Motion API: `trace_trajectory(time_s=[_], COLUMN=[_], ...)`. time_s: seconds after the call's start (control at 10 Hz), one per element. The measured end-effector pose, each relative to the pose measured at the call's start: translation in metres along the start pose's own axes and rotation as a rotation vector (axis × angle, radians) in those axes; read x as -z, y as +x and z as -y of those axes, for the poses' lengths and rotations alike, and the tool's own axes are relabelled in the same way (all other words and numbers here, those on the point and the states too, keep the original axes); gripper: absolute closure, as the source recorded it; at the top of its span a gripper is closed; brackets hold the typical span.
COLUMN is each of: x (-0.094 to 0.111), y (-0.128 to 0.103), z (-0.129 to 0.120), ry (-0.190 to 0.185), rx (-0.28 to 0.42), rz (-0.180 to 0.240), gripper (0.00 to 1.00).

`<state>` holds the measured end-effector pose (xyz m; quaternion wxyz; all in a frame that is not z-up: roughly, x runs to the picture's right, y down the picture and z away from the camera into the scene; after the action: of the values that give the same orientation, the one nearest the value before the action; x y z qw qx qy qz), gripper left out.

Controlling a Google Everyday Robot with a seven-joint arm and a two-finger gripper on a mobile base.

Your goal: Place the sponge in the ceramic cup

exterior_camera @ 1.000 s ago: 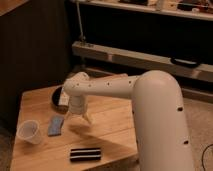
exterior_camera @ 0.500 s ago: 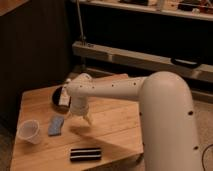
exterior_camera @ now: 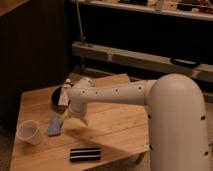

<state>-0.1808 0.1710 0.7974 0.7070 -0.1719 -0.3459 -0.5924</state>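
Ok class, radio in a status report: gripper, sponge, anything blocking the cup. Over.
Gripper open, low beside flat light-blue sponge. Sponge lies on wooden table, near whitish tapered ceramic cup. Nothing between them.

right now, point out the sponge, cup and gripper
sponge (exterior_camera: 55,126): camera view, middle of its top face
cup (exterior_camera: 28,133): camera view, its front wall
gripper (exterior_camera: 74,119): camera view, midway between its open fingertips, just beside the sponge
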Motion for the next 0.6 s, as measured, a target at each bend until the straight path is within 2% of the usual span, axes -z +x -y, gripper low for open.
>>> trace_trajectory(time_s=[0.3,0.4,0.5,0.6], x=[-0.009,-0.012,-0.016,-0.018], y=[0.009,0.012,0.015,0.014], z=[0.026,0.04,0.056,0.068], ry=[-0.025,-0.041,-0.077,-0.098], rx=[0.035,0.046,0.062,0.074], rz=[-0.003,-0.008,-0.021,-0.027], gripper=[0.2,0.2,0.2,0.2])
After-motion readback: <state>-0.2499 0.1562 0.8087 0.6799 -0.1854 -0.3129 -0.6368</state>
